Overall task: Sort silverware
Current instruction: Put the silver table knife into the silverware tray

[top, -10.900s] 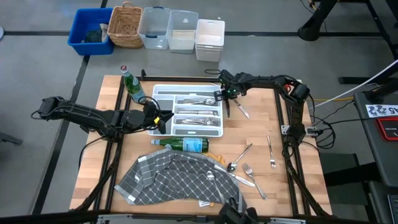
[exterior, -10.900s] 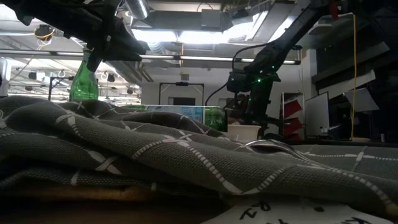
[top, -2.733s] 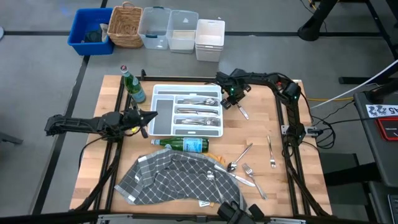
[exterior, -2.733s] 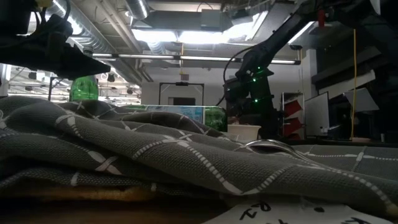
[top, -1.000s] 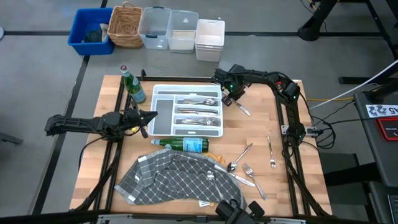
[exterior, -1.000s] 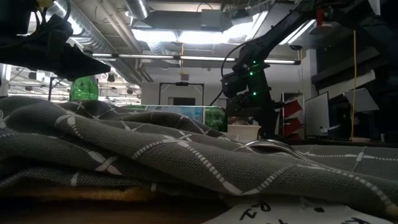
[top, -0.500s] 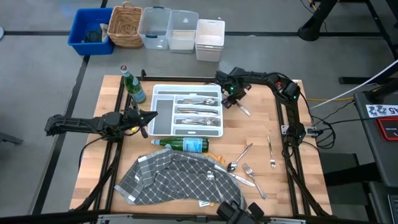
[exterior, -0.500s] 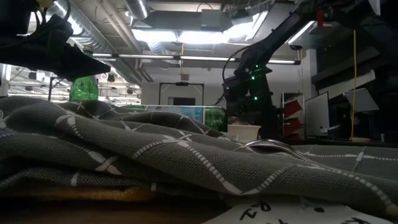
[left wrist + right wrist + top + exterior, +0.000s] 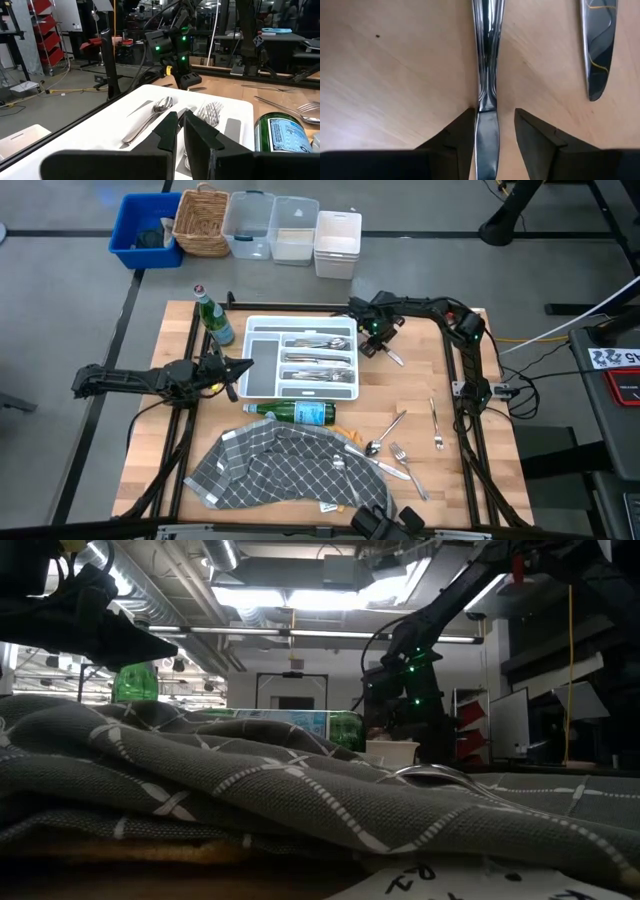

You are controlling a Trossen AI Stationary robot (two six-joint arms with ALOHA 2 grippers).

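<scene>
The silverware lies in two places: sorted pieces in the white tray [image 9: 262,326], and loose pieces on the wood, a spoon [image 9: 386,432] and forks [image 9: 436,425] at the near right. Just right of the tray lies a knife [image 9: 488,60]. My right gripper [image 9: 494,131] points down over it, open, one finger on either side of its handle. A second knife [image 9: 595,45] lies beside it. At the tray's left end my left gripper [image 9: 179,125] hovers level and shut, holding nothing.
A green bottle [image 9: 296,413] lies near the tray's front; another [image 9: 212,320] stands at its far left corner. A grey checked cloth [image 9: 285,470] covers the near middle of the table. Bins and a basket [image 9: 200,222] stand beyond the far edge.
My right gripper has moved sideways toward the knife beside the tray. The knife and the other silverware have stayed where they were.
</scene>
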